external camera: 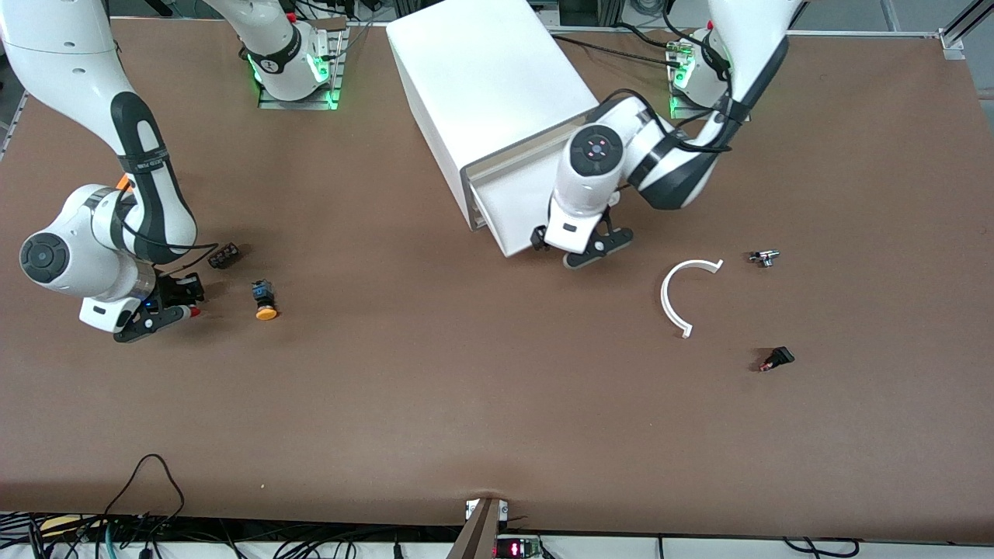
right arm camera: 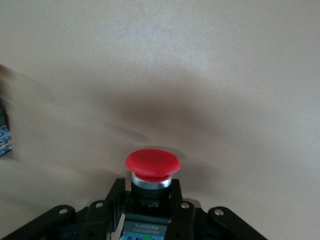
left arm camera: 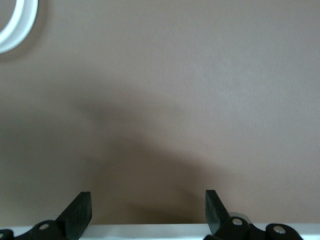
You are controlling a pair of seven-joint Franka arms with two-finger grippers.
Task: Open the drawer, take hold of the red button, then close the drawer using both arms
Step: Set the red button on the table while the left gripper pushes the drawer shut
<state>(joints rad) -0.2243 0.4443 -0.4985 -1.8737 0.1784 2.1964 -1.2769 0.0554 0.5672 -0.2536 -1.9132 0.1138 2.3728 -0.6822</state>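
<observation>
Though clamped, button (right arm camera: pixel 152 163) body half-hidden

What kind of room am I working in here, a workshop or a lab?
Most likely a robotics lab bench: two bolted-down arms at a brown table, loose cables along its edge, and test parts such as a white cabinet.

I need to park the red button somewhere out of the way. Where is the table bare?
The widest bare patch is the table nearer the camera than the cabinet, between the orange button and the white arc. It is crowded by the right gripper, holding the red button, and around the left gripper at the drawer.
</observation>
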